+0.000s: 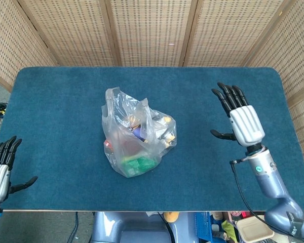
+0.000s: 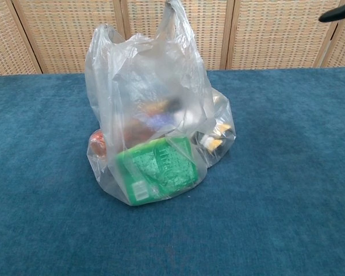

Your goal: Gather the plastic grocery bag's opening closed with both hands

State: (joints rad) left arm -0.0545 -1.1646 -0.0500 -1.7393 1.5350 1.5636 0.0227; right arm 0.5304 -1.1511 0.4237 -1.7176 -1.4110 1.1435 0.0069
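Both my hands empty, bag untouched.
My right hand (image 1: 241,120) hovers spread at the plastic bag's (image 1: 137,134) three o'clock; my left hand (image 1: 1,169) waits splayed at eight o'clock.

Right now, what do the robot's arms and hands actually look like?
Each robot hand has thin black fingers on a ribbed silver-white back: right hand, left hand. The right arm is glossy grey-blue metal, with a small green dot at the wrist and a thin black cable alongside.

Right hand (image 1: 241,120) raised, fingers (image 1: 227,97) spread — left hand (image 1: 0,168) low at the edge, fingers apart.
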